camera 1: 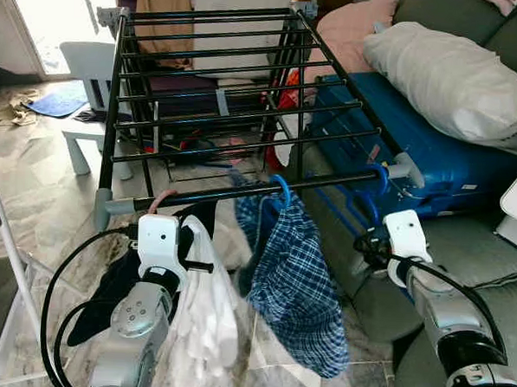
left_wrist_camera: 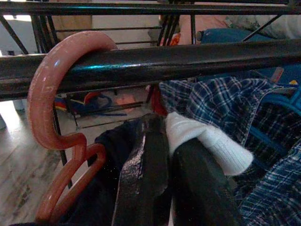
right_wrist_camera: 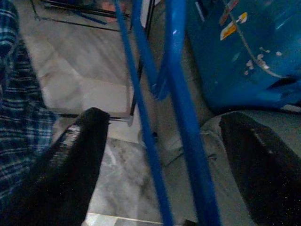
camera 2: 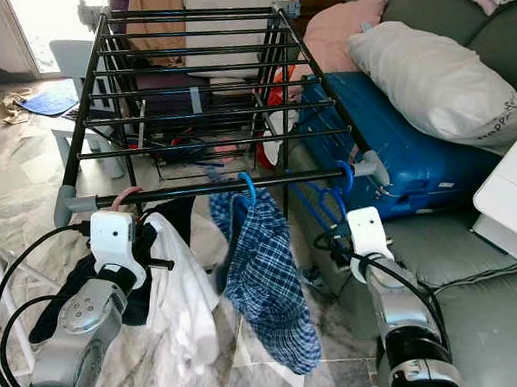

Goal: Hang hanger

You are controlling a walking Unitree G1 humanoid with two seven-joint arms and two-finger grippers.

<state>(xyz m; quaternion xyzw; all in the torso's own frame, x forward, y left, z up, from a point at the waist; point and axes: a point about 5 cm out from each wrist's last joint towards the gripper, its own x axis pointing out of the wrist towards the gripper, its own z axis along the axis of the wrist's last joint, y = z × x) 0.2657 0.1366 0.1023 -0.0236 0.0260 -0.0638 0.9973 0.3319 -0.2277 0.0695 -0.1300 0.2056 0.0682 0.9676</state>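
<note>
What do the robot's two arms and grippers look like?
Both arms are silver metal with round joints and end in a white boxy wrist block. Black cables loop beside the left arm and the right arm. Each gripper has two long black fingers.

Hangers on rack; suitcase right.

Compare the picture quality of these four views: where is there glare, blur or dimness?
Left eye view: doorway glares white; drying rack sharp. Left wrist view: gleam on the rail, near fingers blurred. Right wrist view: dim, soft; blue hanger and fingers unfocused.
</note>
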